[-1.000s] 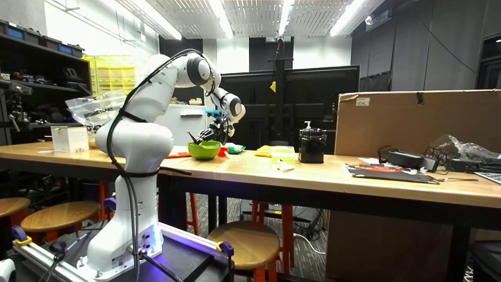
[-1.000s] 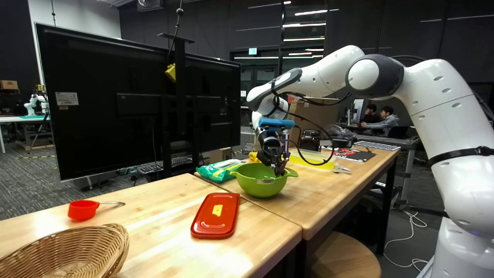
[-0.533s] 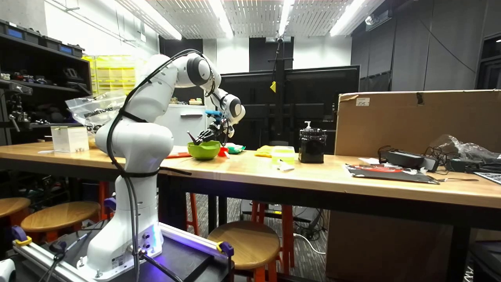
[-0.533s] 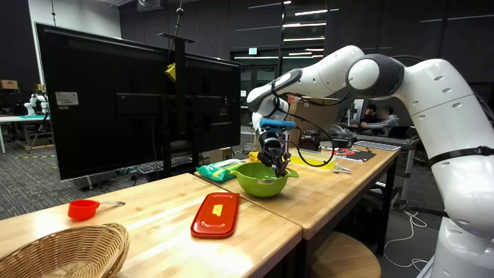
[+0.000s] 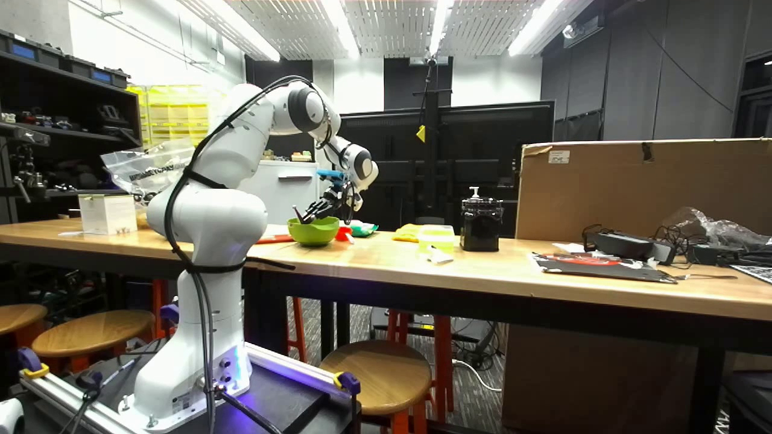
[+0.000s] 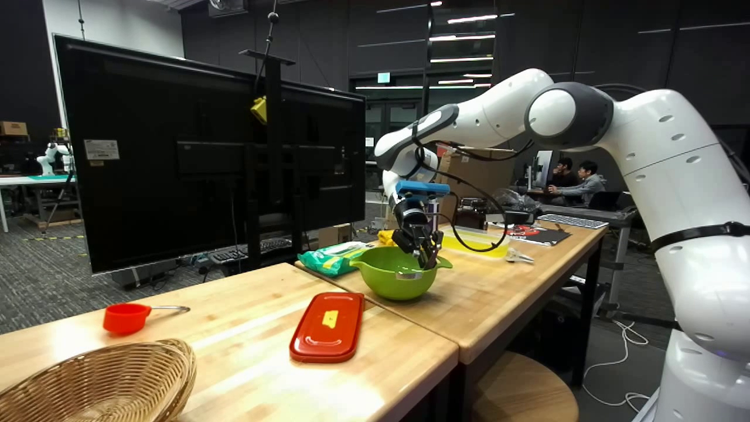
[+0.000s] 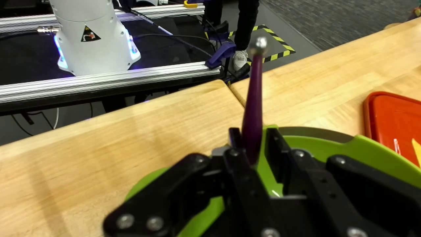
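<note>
The arm (image 6: 552, 114) is arched high, its forearm extended over the counter (image 6: 474, 299) and its wrist angled downward above the green bowl (image 6: 392, 286). The counter is made up of two wooden sections divided by a seam; a red lid (image 6: 322, 339), a red measuring cup (image 6: 125, 319) and a wicker basket (image 6: 94, 378) are set out on one section. The room is lit by ceiling strips (image 5: 341, 29), and a large black screen (image 6: 152, 193) is seen beyond the counter. The pincer (image 7: 254, 136) is positioned at the bowl, its jaws slightly parted. A purple handle (image 7: 254, 105), tilted up out of the bowl, is seen between the jaws; a narrow gap is shown along one side; contact on the other cannot be told.
</note>
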Action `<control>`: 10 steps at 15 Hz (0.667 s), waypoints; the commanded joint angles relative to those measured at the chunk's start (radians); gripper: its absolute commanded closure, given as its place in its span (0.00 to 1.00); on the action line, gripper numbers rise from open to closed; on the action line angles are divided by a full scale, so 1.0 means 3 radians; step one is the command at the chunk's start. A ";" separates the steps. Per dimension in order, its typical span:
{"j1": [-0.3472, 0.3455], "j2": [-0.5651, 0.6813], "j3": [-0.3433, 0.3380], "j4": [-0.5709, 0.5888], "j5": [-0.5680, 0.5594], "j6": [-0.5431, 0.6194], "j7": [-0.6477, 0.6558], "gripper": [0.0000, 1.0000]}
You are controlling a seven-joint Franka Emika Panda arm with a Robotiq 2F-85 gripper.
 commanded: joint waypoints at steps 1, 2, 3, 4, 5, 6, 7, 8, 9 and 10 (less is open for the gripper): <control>-0.0013 -0.0042 0.0007 0.0043 -0.0090 -0.0054 -0.0045 0.43; -0.0014 -0.0041 0.0008 0.0051 -0.0097 -0.0051 -0.0050 0.37; -0.0015 -0.0038 0.0009 0.0063 -0.0103 -0.0056 -0.0055 0.29; -0.0016 -0.0038 0.0009 0.0071 -0.0113 -0.0059 -0.0059 0.23; -0.0018 -0.0040 0.0008 0.0077 -0.0120 -0.0058 -0.0064 0.17; -0.0018 -0.0045 0.0006 0.0084 -0.0132 -0.0056 -0.0064 0.09; -0.0020 -0.0048 0.0005 0.0092 -0.0149 -0.0055 -0.0066 0.03; -0.0020 -0.0052 0.0003 0.0096 -0.0166 -0.0046 -0.0067 0.00; -0.0022 -0.0059 0.0002 0.0101 -0.0185 -0.0035 -0.0072 0.00; -0.0022 -0.0060 0.0002 0.0112 -0.0207 -0.0033 -0.0082 0.00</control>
